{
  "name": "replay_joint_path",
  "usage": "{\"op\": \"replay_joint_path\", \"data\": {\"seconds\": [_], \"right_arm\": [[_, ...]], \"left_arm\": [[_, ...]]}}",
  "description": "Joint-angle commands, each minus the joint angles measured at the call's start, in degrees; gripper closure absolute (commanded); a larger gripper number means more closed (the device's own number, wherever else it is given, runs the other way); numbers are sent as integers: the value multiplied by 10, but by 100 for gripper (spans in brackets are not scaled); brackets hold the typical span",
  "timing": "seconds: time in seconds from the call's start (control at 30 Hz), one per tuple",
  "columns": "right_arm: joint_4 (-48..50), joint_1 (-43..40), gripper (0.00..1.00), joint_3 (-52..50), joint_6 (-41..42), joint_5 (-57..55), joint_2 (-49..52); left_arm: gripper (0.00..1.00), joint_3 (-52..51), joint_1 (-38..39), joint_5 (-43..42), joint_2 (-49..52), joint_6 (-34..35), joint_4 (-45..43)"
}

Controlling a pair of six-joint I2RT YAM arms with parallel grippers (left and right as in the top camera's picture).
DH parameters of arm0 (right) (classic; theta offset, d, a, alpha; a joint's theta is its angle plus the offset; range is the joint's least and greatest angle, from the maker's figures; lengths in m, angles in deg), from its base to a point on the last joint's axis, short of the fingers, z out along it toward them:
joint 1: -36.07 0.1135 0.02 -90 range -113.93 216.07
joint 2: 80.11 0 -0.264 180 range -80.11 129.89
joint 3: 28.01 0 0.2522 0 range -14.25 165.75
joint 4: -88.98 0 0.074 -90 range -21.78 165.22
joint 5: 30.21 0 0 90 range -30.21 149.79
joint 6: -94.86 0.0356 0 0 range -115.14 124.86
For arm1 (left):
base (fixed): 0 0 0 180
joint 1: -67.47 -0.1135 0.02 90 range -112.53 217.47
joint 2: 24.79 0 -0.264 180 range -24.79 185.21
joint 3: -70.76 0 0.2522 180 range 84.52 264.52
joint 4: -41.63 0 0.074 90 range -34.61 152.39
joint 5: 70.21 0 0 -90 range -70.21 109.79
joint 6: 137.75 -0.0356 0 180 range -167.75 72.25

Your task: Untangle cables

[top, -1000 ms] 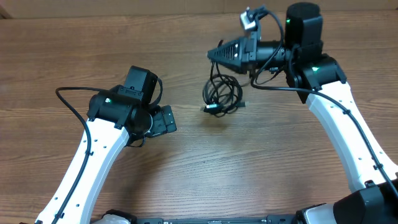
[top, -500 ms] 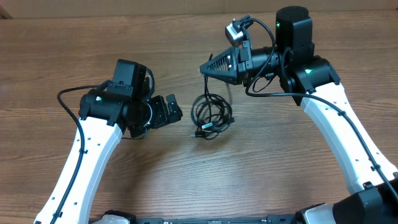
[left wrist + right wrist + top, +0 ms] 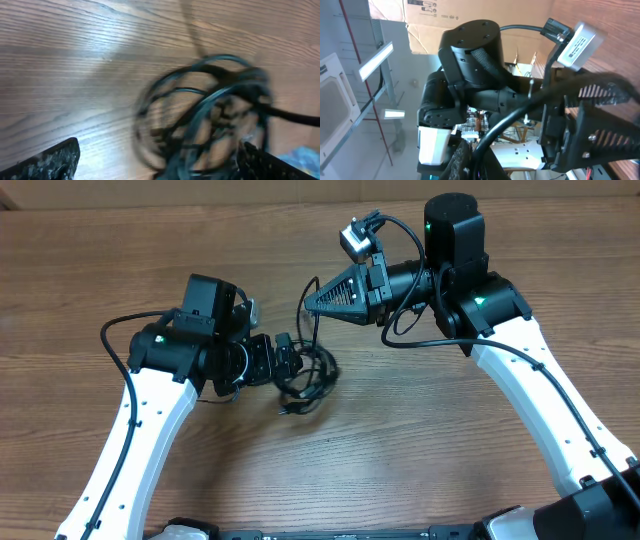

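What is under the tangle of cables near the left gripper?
Bare wooden table shows through the loops of the cables. The left wrist view is blurred, and the loose tangle covers its own patch of table, so anything small there cannot be seen.

white arms (image 3: 540, 405) with black joints (image 3: 455, 240), green lights (image 3: 432, 225).

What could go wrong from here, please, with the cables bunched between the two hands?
The cables are one loose tangle, and the right hand seems shut on a single strand; pulling may tighten the tangle rather than loosen it.
The open left hand sits at the bundle's edge; closing there could catch several strands at once.
The left wrist view is blurred, so picking one strand looks hard.
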Motion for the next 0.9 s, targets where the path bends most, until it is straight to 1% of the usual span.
{"op": "replay_joint_path", "data": {"seconds": [0.0, 0.07, 0.2, 0.3, 0.37, 0.43, 0.47, 0.5, 0.57, 0.6, 0.73, 0.77, 0.83, 0.87], "right_arm": [[6, 0, 96, 6, 16, 15, -15], [5, 0, 96, 6, 16, 20, -15], [6, 8, 96, 6, 28, 23, -15], [6, 11, 96, 6, 27, 23, -15], [6, 11, 96, 6, 23, 23, -15], [6, 11, 96, 6, 19, 23, -15], [6, 11, 96, 6, 9, 23, -15], [5, 11, 96, 6, 1, 23, -15], [5, 11, 96, 6, 2, 22, -15], [5, 11, 96, 6, 5, 19, -15], [6, 12, 96, 6, 13, 14, -15], [5, 12, 96, 6, 14, 14, -15], [5, 14, 96, 6, 17, 15, -15], [5, 16, 96, 6, 17, 15, -15]], "left_arm": [[6, -40, -1, 15, -1, -17, -18], [13, -63, -1, 15, -1, -17, -38], [12, -83, -1, -3, -1, -25, -61], [13, -82, -3, -60, -1, -72, -67], [13, -76, -14, -61, -2, -97, -56], [11, -56, -41, -70, -2, -110, -24], [11, -46, -52, -90, -2, -130, -12], [10, -36, -64, -125, -2, -165, -2], [9, -31, -71, -167, -2, -199, 1], [10, -31, -71, -193, -1, -205, -2], [10, -31, -35, -190, -1, -205, -19], [8, -31, -27, -179, -1, -198, -27], [7, -31, -16, -106, -1, -152, -30], [7, -32, -16, -88, -1, -141, -30]]}}
